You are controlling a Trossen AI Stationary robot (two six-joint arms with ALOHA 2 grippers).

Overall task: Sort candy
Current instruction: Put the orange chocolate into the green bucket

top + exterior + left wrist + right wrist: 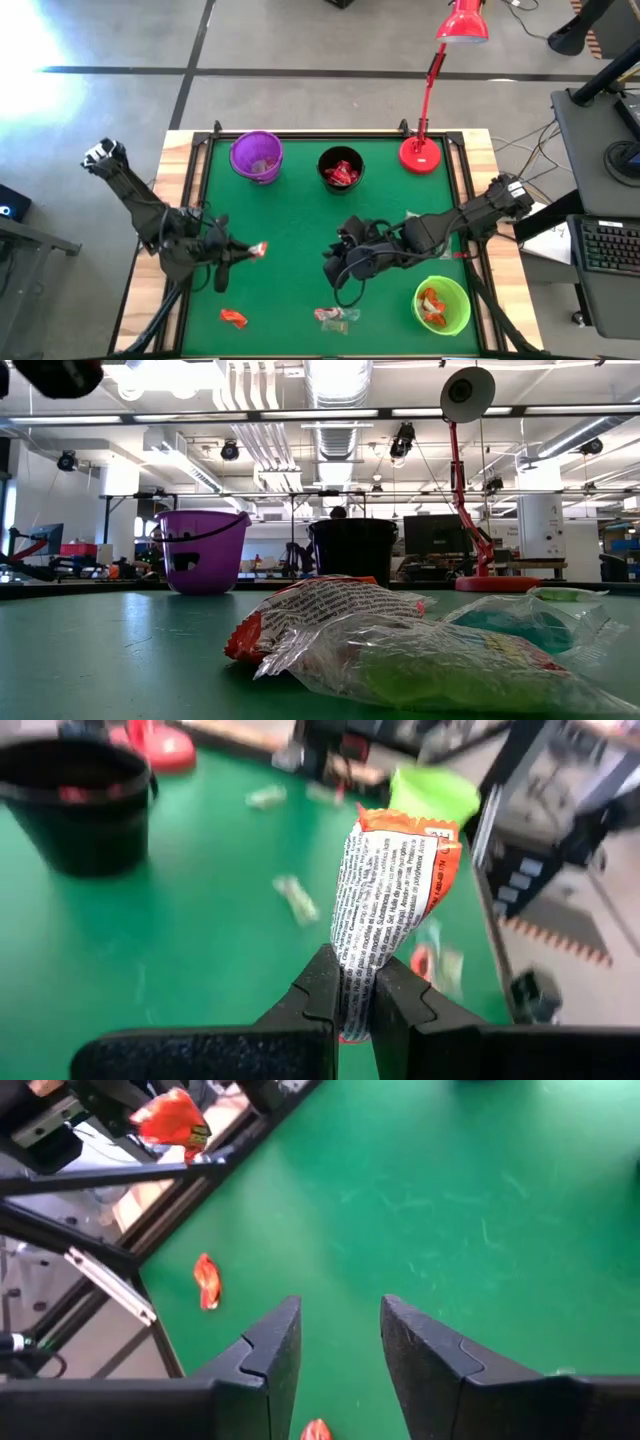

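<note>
An orange-and-white wrapped candy (392, 885) is up off the green table (290, 215) at its left side, with my left gripper (355, 960) shut on it; the high view shows both as the candy (259, 249) and the gripper (246, 252). My right gripper (340, 1315) hangs open above the table's middle (336, 272), nothing between its fingers. A red candy (233, 318) and a clear-wrapped candy (335, 316) lie flat near the front edge. The purple cup (256, 155), black cup (340, 168) and green cup (441, 304) stand upright. My left gripper pinches one end of the candy's wrapper (356, 972) between its two fingers. The fingers come from the table's left, pointing toward its right. The rest of the candy sticks out past the fingertips, lifted clear of the table.
A red desk lamp (424, 152) stands at the back right corner. A black frame (200, 190) edges the table. Red sweets lie in the black cup and orange ones in the green cup. Open green surface lies between the cups and the front candies.
</note>
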